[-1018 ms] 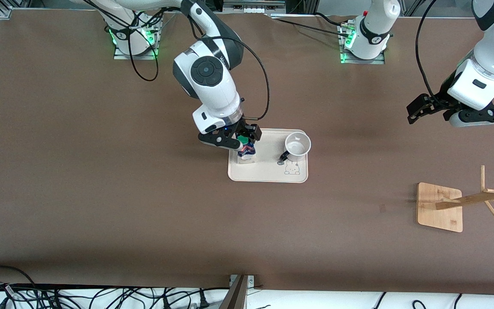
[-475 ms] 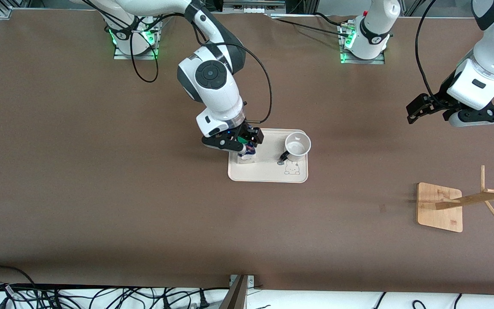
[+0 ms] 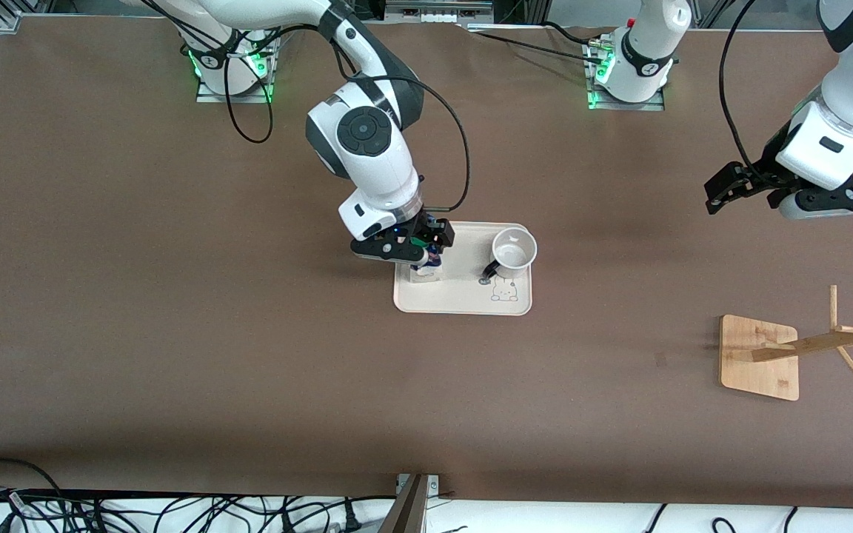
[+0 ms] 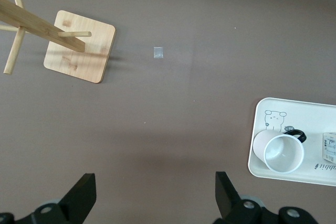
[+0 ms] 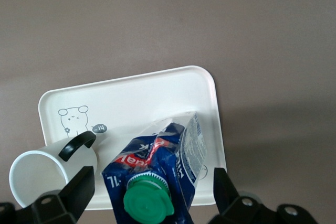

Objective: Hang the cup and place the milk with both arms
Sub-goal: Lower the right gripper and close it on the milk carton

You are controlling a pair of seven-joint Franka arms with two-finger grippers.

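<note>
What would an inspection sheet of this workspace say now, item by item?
Surface: brown table, small pale mark on it.
Job's things: milk and cup stand on the white tray; wooden rack toward the left arm's end.
Clutter: nothing seen.
Grippers: right gripper at the milk, jaws open on either side of it; left gripper waits in the air over bare table, jaws open.
Cables: black cable loops along the right arm; cable tangle below the table edge.
Surroundings: arm bases with green lights.

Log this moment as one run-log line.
right gripper: open, around milk on tray | left gripper: open, waiting over bare table | cup: on tray | rack: empty
</note>
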